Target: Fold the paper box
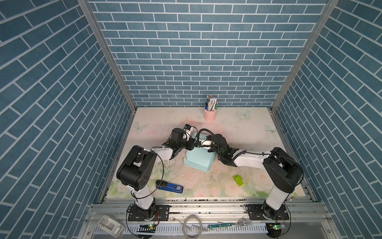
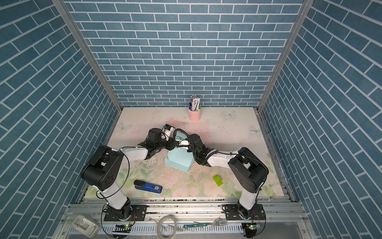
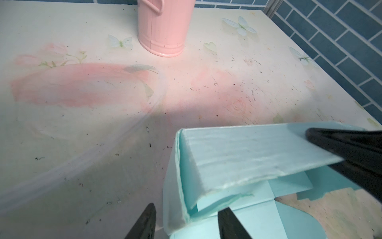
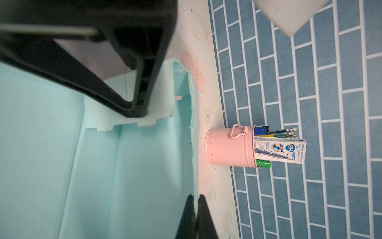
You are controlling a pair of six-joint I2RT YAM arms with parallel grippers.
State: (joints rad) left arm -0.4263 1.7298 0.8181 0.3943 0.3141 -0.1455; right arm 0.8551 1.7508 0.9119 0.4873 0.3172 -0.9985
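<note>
The paper box point(image 1: 198, 162) lies mid-way across the table point(image 1: 237, 128), the right gripper point(image 4: 196, 199) clamped on its far wall's edge, the left gripper point(image 3: 189, 207) straddling a corner, its 2 jaws partly apart.

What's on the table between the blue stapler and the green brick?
Nothing but bare floral table, as both top views show; the paper box sits farther back than the blue stapler and green brick.

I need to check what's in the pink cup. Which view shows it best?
The right wrist view: the pink cup appears whole and close, with pens and an HB pencil box sticking out. The left wrist view cuts off its top; both top views show it small and far off.
</note>
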